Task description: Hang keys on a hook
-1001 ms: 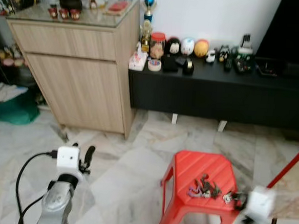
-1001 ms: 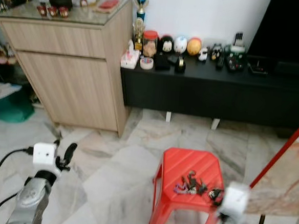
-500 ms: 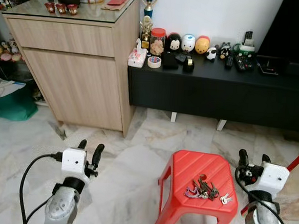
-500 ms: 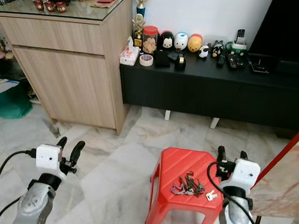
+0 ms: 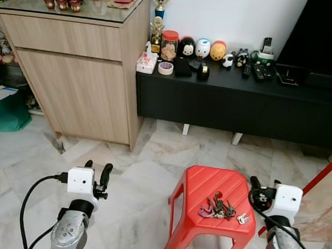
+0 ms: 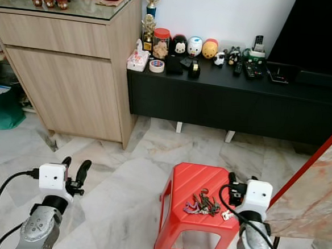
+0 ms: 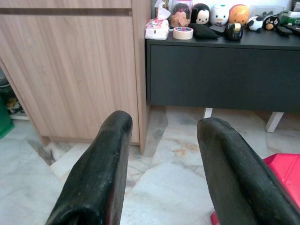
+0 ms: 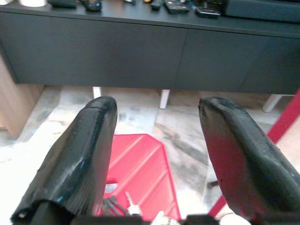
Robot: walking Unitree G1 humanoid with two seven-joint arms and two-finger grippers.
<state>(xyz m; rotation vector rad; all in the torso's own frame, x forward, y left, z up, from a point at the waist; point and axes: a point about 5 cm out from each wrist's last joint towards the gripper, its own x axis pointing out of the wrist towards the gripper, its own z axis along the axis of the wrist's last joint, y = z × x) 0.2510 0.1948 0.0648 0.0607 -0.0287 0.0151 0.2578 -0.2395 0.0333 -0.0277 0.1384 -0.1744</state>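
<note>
1. The right gripper (image 5: 262,185) hovers just beside the right edge of a red plastic stool (image 5: 207,187), fingers spread wide, holding nothing.
2. The left gripper (image 5: 97,170) is raised over the marble floor (image 5: 152,158), fingers apart and empty.
3. A bunch of keys (image 5: 220,208) lies on the stool's seat, near the right gripper.
4. Behind stand a wooden cabinet (image 5: 78,78) and a black low console (image 5: 241,104) with figurines; no writing is legible.
</note>
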